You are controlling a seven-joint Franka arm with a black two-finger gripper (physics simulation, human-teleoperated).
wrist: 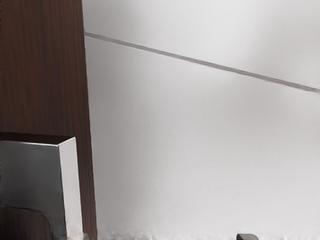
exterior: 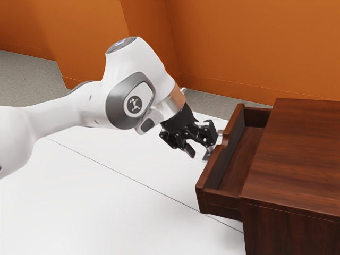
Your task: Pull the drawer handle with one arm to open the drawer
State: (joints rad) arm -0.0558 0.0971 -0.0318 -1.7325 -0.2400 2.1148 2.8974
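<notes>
White arm [exterior: 79, 109] enters from the exterior view's left. My claw [exterior: 203, 141]: black, fingers spread wide, gripping nothing. Handle [exterior: 209, 152] lies just beside it, toward the exterior view's right and a touch lower. It is boxy pale metal, flat-faced and sharp-edged. It sits on the drawer [exterior: 226, 159] front, a long dark-wood panel running away from the camera. Drawer stands partly out of the cabinet [exterior: 297, 159], grained glossy brown.
</notes>
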